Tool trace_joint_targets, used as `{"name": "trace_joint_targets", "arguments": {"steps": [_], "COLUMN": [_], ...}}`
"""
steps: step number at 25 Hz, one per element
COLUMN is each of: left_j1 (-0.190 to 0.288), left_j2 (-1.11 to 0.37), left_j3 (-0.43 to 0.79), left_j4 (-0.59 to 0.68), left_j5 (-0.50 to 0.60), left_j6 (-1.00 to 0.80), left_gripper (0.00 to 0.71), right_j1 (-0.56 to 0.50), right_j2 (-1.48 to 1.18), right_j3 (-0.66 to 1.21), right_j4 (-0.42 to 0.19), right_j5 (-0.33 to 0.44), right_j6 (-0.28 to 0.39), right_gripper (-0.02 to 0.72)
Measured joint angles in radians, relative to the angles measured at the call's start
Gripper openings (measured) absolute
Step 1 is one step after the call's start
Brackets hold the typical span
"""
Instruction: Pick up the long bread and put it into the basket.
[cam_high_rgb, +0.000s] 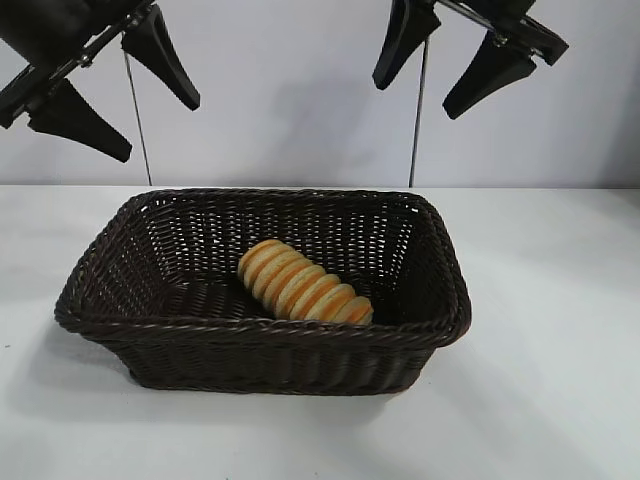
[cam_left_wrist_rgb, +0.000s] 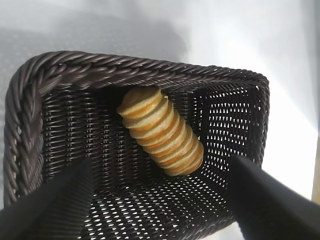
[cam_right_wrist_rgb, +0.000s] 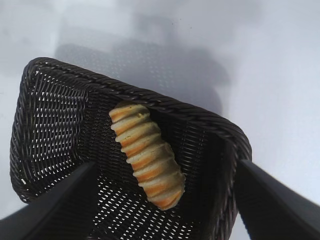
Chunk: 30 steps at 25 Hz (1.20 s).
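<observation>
The long bread (cam_high_rgb: 303, 283), golden-tan with ridged orange-brown stripes, lies on the floor of the dark brown wicker basket (cam_high_rgb: 140, 322), angled from back left to front right. It also shows in the left wrist view (cam_left_wrist_rgb: 161, 131) and in the right wrist view (cam_right_wrist_rgb: 147, 154), inside the basket (cam_left_wrist_rgb: 30, 120) (cam_right_wrist_rgb: 45, 125). My left gripper (cam_high_rgb: 125, 105) hangs high above the basket's left end, open and empty. My right gripper (cam_high_rgb: 440, 78) hangs high above the basket's right end, open and empty.
The basket stands on a white table (cam_high_rgb: 560, 350) in front of a pale wall. Two thin vertical rods (cam_high_rgb: 138, 120) (cam_high_rgb: 418, 115) rise behind the basket.
</observation>
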Motion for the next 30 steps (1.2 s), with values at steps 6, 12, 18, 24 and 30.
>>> {"name": "trace_joint_targets", "arguments": {"steps": [6,12,18,24,30], "left_j1": [0.0,0.0,0.0,0.0,0.0], "left_j2": [0.0,0.0,0.0,0.0,0.0], "left_j3": [0.0,0.0,0.0,0.0,0.0], "left_j4": [0.0,0.0,0.0,0.0,0.0], "left_j5": [0.0,0.0,0.0,0.001,0.001], "left_j6": [0.0,0.0,0.0,0.0,0.0], "left_gripper": [0.541,0.541,0.541,0.541,0.541], "right_j1": [0.0,0.0,0.0,0.0,0.0], "right_j2": [0.0,0.0,0.0,0.0,0.0], "right_j3": [0.0,0.0,0.0,0.0,0.0], "right_j4": [-0.001,-0.001,-0.001,-0.001,-0.001], "right_j5": [0.001,0.013,0.033,0.052,0.064], "right_j6": [0.0,-0.001,-0.001,-0.001,-0.001], "right_gripper": [0.549,0.549,0.549,0.549,0.549]}}
